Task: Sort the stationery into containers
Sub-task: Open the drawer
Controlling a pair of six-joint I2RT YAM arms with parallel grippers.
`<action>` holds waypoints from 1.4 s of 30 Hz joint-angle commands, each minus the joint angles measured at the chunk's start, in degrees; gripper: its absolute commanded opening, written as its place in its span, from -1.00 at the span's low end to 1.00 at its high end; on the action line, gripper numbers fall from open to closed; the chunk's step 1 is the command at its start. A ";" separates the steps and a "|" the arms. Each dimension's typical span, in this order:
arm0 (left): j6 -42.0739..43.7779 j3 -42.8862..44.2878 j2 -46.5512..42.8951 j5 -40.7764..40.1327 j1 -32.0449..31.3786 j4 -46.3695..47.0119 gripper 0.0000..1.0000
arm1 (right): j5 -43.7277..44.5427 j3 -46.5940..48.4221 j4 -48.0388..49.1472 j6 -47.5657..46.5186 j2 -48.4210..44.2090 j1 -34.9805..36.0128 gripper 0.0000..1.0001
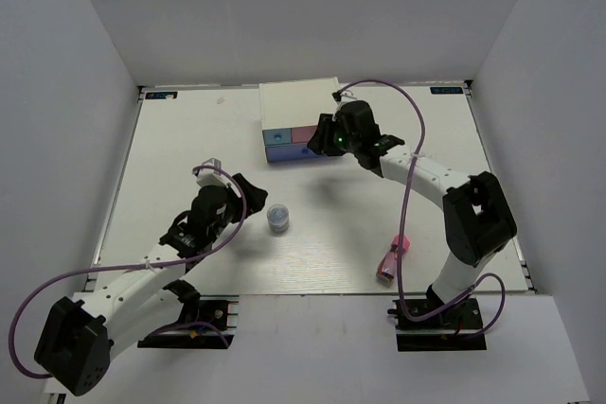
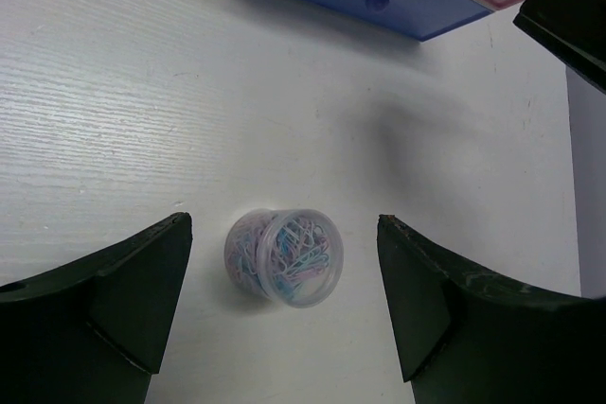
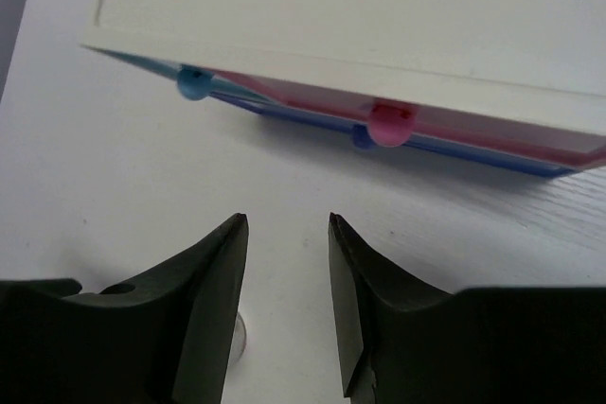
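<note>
The left gripper (image 2: 282,224) is wide open above and short of the little pot of paper clips (image 2: 282,257), not touching it, near the middle of the table (image 1: 189,139). The right gripper (image 3: 287,224) is partly open and empty, by the drawer chest (image 1: 298,106) at the far edge

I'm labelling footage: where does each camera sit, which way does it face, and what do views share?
Top external: above and behind, looking down on the table; left arm and right arm show.
Left wrist: on the left arm, looking down past the left gripper at the round pot.
Right wrist: on the right arm, facing the drawer chest past the right gripper.
Shared: the drawer chest shows in all three.
</note>
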 commanded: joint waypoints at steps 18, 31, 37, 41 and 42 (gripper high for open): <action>-0.10 1.45 2.67 -0.25 -0.25 0.07 0.78 | 14.75 4.71 3.57 8.34 6.02 -0.36 0.00; -0.10 1.45 2.67 -0.25 -0.25 0.07 0.78 | 16.78 4.36 8.58 6.50 7.08 -0.88 -0.26; -0.10 1.45 2.14 -0.25 -0.25 -0.45 0.78 | 15.54 2.34 11.75 5.27 6.99 -1.06 -0.41; -0.10 1.45 2.14 0.36 -0.25 -0.45 0.78 | 14.58 1.55 12.28 5.35 6.81 -1.06 -0.47; -0.10 1.45 2.14 0.37 -0.25 -0.45 0.78 | 14.40 1.38 12.37 5.36 6.73 -1.06 -0.43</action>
